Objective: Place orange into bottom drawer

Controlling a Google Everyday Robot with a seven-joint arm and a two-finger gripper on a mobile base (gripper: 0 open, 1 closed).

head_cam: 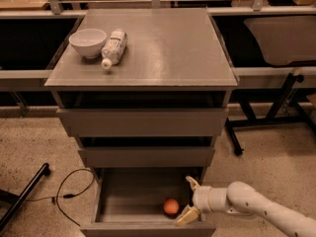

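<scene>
The orange lies on the floor of the bottom drawer, near its front right. The drawer is pulled out, the lowest of the grey cabinet's three. My gripper is at the drawer's right side, just right of the orange. Its fingers are spread open and hold nothing. A small gap shows between them and the orange. My white arm comes in from the lower right.
A white bowl and a plastic bottle on its side are on the cabinet top. The two upper drawers are slightly open. A black cable and a black leg lie on the floor at left; a table frame stands at right.
</scene>
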